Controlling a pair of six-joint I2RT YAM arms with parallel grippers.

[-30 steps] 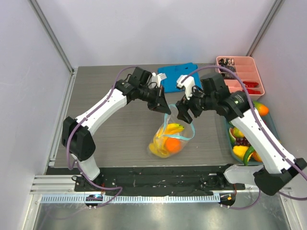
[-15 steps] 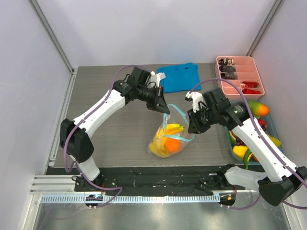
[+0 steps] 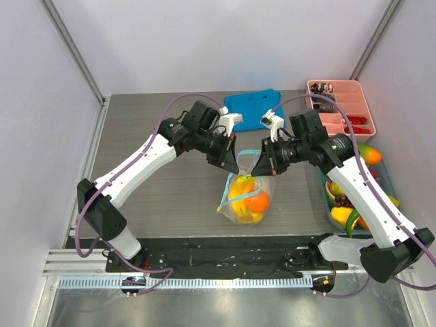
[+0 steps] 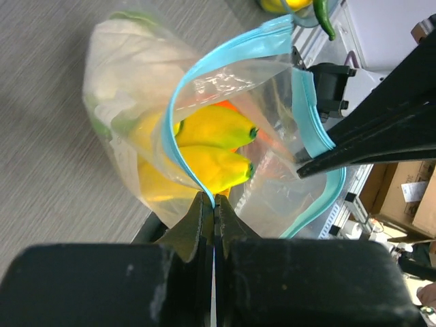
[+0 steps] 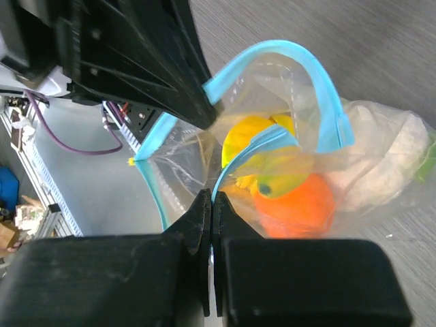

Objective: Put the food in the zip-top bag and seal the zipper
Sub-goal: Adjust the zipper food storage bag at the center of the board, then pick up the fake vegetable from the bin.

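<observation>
The grey table (image 3: 157,197) is seen from above, with a pink tray (image 3: 340,82) at its far right corner and a blue cloth (image 3: 248,109) beside the tray. The zip-top bag (image 3: 246,197) is held up over the table's middle, its mouth spread open between the two arms. The left gripper (image 4: 213,201) is clamped on one side of the light-blue zipper (image 5: 332,109), and the right gripper (image 5: 210,197) is pinched on the opposite side. Inside the bag, a white cauliflower (image 5: 388,157), yellow bananas (image 4: 204,129) and an orange (image 5: 300,204) are packed together.
</observation>
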